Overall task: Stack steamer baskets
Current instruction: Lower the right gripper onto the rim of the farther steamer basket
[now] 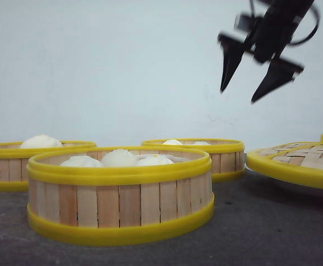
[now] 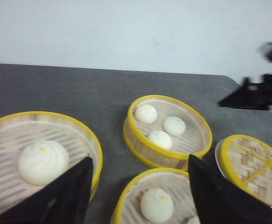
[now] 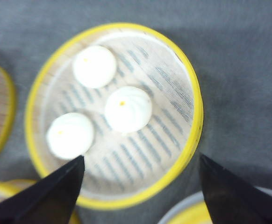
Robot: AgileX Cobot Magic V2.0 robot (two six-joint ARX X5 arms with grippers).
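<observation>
Woven lid (image 1: 300, 158) beside baskets (image 1: 119, 194) (rightmost)

A dark grey table (image 1: 272, 227) carried three steamer baskets, none stacked: the near basket (image 1: 120, 208) held three buns, the left basket (image 1: 6, 166) one large bun, the rear basket (image 1: 225, 158) three buns. At right, a white plate (image 2: 218, 156) bore the woven lid (image 1: 300, 160).
</observation>
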